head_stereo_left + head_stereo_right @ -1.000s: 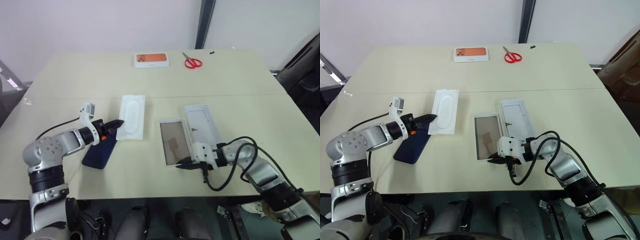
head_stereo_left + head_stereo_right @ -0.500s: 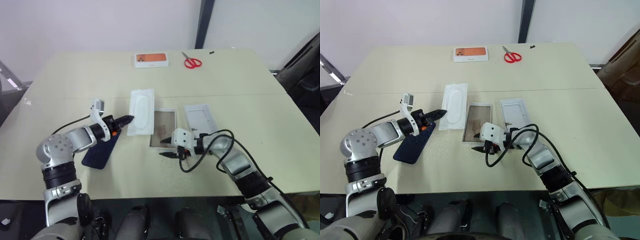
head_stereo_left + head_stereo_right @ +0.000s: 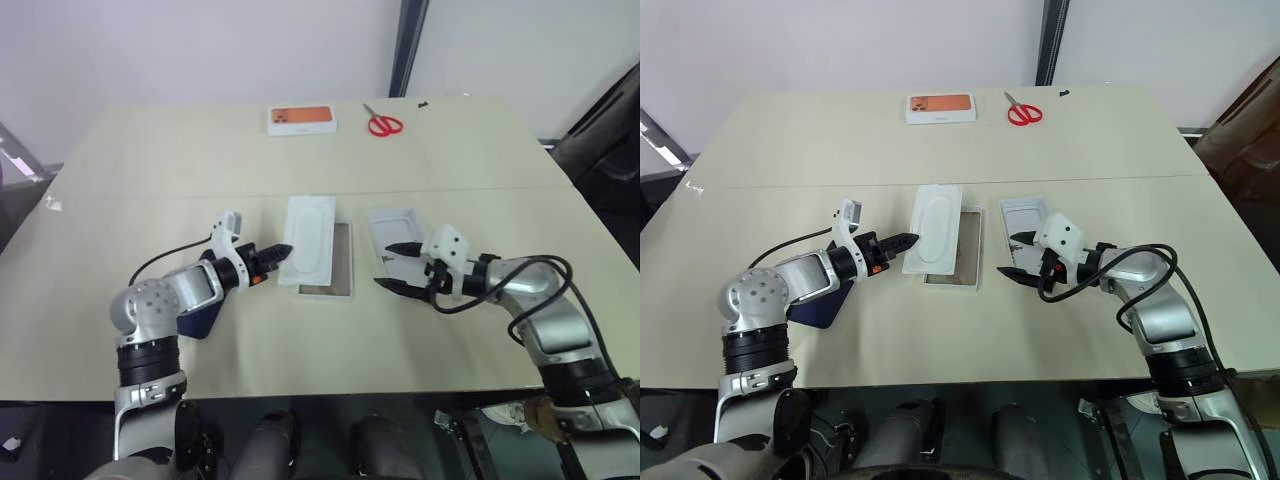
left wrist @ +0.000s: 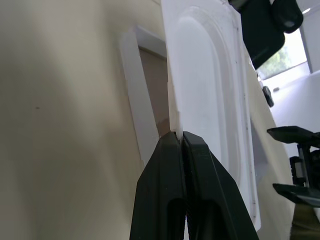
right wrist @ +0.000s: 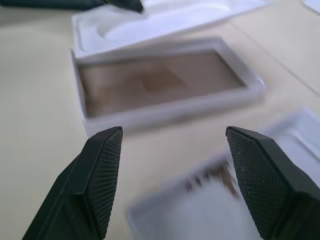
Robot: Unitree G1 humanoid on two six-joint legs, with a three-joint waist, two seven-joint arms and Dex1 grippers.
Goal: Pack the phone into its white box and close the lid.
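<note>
The white box (image 3: 343, 268), a shallow tray with a tan floor, lies at the table's centre. A thin white insert (image 3: 307, 238) with an oblong recess lies tilted over the tray's left side. My left gripper (image 3: 283, 251) is shut on its left edge, and in the left wrist view the fingertips (image 4: 176, 140) pinch that edge. The lid (image 3: 398, 228) lies white face up just right of the tray. My right gripper (image 3: 396, 266) stands open beside the lid's near end, holding nothing. The dark navy phone (image 3: 207, 318) lies on the table, mostly hidden under my left forearm.
A white box with an orange print (image 3: 300, 120) and red scissors (image 3: 385, 125) lie at the table's far edge. A seam (image 3: 150, 195) crosses the table behind the work area. The table's front edge (image 3: 330, 392) runs close below both arms.
My left gripper carried the insert to the right, onto the tray's left side. My right gripper opened, came off the tray and drew back to the right beside the lid.
</note>
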